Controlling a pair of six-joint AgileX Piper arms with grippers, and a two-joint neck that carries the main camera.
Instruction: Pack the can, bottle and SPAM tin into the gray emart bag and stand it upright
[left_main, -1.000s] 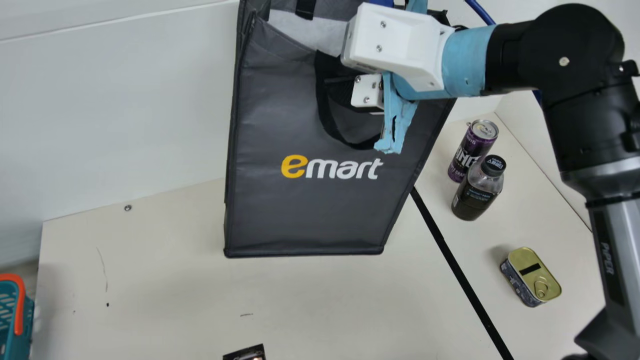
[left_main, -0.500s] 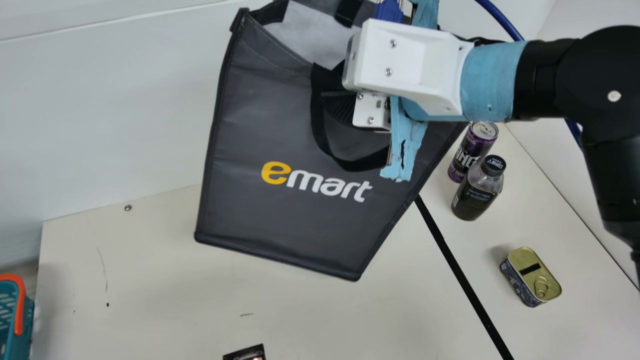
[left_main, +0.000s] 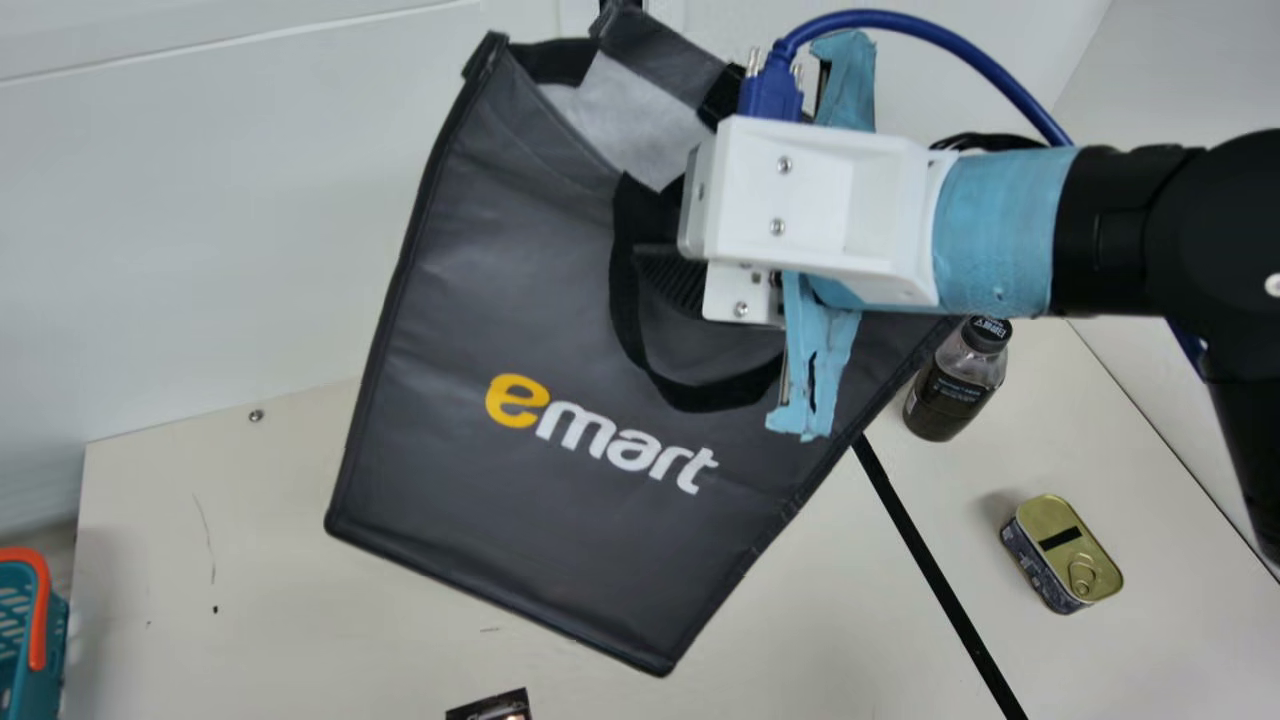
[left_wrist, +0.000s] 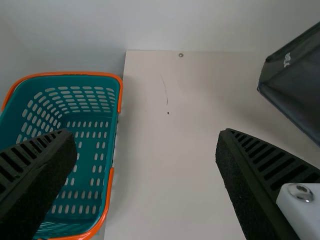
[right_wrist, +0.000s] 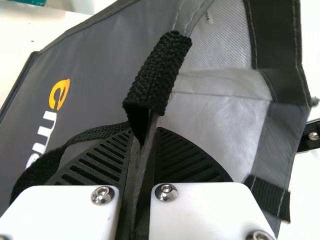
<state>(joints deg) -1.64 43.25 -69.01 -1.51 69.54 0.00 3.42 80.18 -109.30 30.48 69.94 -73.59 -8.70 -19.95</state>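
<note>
In the main view my right gripper is shut on the rim of the gray emart bag, which hangs tilted above the table. The right wrist view has the gripper pinching the rim of the bag by a black handle strap. To the right of the bag, the bottle stands on the table, and the SPAM tin lies nearer the front. In the left wrist view my left gripper is open and empty, with part of the bag farther off.
A teal basket with an orange rim is at the table's left side; its edge shows in the main view. A small dark object lies at the front. A black line crosses the table.
The right gripper has moved toward the front, carrying the bag; the bag's bottom has swung left and forward, tilting it more. The can, visible earlier behind the bottle, is now covered by bag and arm.
</note>
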